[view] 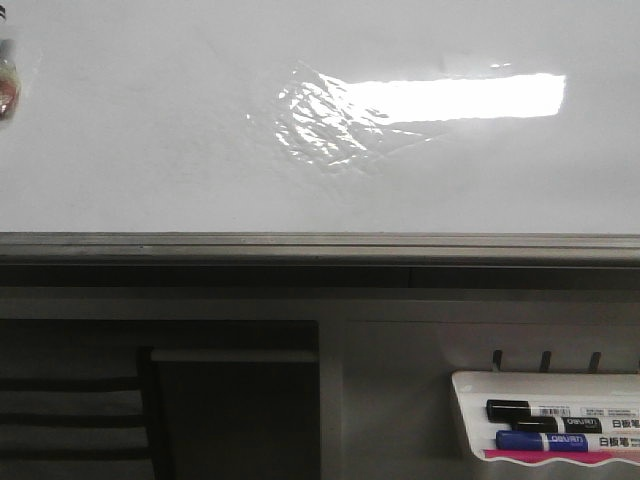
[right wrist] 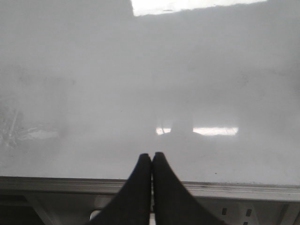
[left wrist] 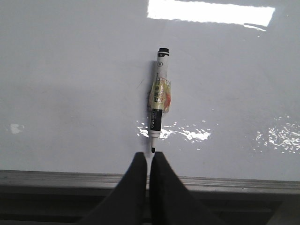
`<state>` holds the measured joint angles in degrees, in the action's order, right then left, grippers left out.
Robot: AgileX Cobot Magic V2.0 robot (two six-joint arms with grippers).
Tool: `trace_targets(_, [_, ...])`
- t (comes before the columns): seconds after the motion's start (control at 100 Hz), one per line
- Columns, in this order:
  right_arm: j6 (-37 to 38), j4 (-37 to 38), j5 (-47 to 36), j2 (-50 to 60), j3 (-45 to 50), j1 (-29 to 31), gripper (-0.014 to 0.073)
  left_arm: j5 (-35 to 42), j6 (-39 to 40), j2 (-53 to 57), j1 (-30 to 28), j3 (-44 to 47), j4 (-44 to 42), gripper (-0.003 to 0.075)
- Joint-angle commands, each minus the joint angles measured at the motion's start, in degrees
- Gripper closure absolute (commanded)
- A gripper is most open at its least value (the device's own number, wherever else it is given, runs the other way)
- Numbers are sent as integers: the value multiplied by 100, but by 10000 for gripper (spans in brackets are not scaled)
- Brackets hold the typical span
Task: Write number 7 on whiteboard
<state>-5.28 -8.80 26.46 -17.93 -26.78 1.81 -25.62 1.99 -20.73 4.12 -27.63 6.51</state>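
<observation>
The whiteboard [view: 150, 150] fills the upper part of the front view, with a bright glare [view: 470, 97] and a wrinkled film patch [view: 320, 120]. No drawn number 7 shows on it in any view. In the left wrist view a black-capped marker [left wrist: 159, 98] with a yellowish band hangs on the board [left wrist: 70, 70], tip pointing down. My left gripper [left wrist: 150, 155] is shut and empty, its tips just below the marker's tip. My right gripper [right wrist: 151, 155] is shut and empty, facing bare board [right wrist: 93, 84]. Neither gripper shows in the front view.
A grey metal rail [view: 300, 245] runs along the board's bottom edge. A small white tray [view: 470, 385] at lower right holds two black markers [view: 540, 410] and a blue marker [view: 545, 440]. The hanging marker's edge [view: 8, 85] shows at far left.
</observation>
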Motion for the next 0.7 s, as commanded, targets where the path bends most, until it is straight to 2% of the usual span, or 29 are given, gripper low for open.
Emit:
trace_targets(0.0, [-32, -34, -490, -99, -205, 30, 665, 390, -9, -75, 59, -211, 48, 741])
trace_targets(0.39, [-32, -34, -490, -99, -205, 30, 662, 390, -9, -75, 59, -211, 57, 741])
trace_targets(0.46, [-32, -34, -511, -99, -205, 30, 624, 390, -9, -75, 59, -211, 57, 739])
trace_targets(0.49, [-32, -34, -510, -99, -205, 30, 580, 395, -9, -75, 59, -211, 13, 729])
trace_targets(0.56, [-32, -34, -522, -99, -205, 30, 445, 424, -9, -75, 59, -211, -92, 644])
trace_targets(0.61, [-32, -20, -545, -99, -205, 30, 336, 429, -9, -75, 59, -211, -209, 535])
trace_targets(0.69, [-32, -11, -590, -99, -205, 30, 176, 439, -9, -75, 59, -211, -329, 309])
